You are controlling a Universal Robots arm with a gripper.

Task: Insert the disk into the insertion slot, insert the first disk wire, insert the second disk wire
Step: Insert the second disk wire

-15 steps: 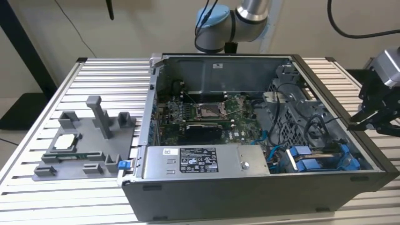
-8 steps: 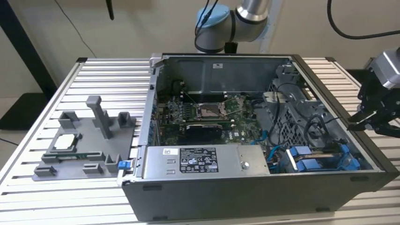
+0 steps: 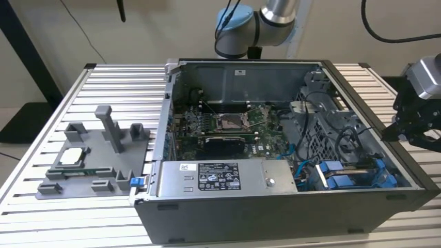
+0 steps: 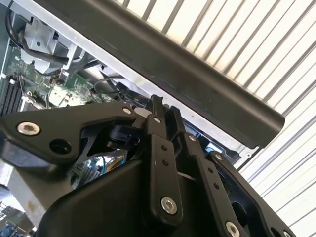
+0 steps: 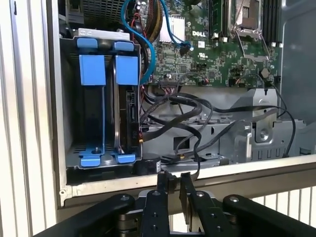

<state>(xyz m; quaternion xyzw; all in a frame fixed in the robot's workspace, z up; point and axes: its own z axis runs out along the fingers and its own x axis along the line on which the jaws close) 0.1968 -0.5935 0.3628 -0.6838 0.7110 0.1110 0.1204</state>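
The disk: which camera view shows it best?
The first wrist view: it looks straight into the bay where the disk sits, blue frame facing the camera. The exterior view shows it from above, among cables. In the second wrist view the gripper and case rim stand before the bay.

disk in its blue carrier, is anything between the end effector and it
Yes: the end effector sits outside the case, and the case's side rim runs between it and the disk in the bay. The black cables lie beside the disk, not across it.
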